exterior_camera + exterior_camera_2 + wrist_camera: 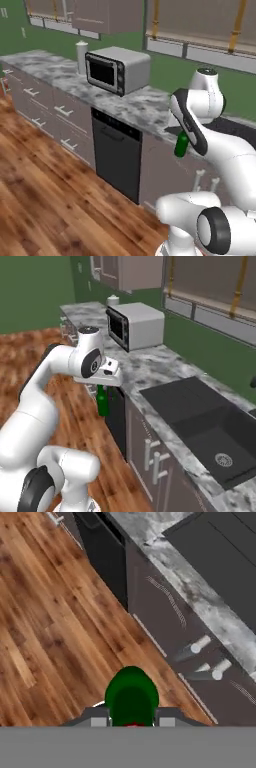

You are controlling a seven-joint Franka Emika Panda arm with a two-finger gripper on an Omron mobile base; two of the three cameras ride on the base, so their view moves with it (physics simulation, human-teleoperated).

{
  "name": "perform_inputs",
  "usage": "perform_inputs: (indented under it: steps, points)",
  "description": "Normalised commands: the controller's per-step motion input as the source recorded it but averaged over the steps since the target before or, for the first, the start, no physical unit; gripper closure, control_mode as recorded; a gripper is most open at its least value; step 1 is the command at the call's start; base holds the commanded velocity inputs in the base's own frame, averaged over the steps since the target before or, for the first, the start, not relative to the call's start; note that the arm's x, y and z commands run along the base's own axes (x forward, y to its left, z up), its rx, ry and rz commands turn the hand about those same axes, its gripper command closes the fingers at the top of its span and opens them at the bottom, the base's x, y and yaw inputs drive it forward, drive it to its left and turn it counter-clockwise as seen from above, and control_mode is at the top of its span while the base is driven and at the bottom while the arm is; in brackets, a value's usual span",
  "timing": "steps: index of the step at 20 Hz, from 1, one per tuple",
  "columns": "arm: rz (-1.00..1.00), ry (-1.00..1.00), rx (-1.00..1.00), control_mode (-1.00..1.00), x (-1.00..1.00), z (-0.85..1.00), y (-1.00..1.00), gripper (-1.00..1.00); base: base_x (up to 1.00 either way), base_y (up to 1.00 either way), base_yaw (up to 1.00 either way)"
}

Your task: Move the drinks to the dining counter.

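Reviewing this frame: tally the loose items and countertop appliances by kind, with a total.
Green bottle, held in the gripper out over the wood floor: 1
Microwave on the marble counter: 1
White canister beside the microwave: 1
Total: 3

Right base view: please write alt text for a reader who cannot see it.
The white arm's gripper is shut on a green bottle, which hangs over the wood floor beside the marble counter. On that counter stand a microwave and, nearer, a black sink.
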Motion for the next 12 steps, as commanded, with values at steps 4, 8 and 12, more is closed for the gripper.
perform_inputs:
  steps: [4,8,12]
  points:
    - [0.00,0.00,0.00,1.00,0.00,0.00,0.00,1.00,0.02,0.41,0.88]
    - [0.00,0.00,0.00,1.00,0.00,0.00,0.00,1.00,0.65,0.04,0.75]
    - [0.00,0.00,0.00,1.00,0.00,0.00,0.00,1.00,1.00,0.00,0.39]
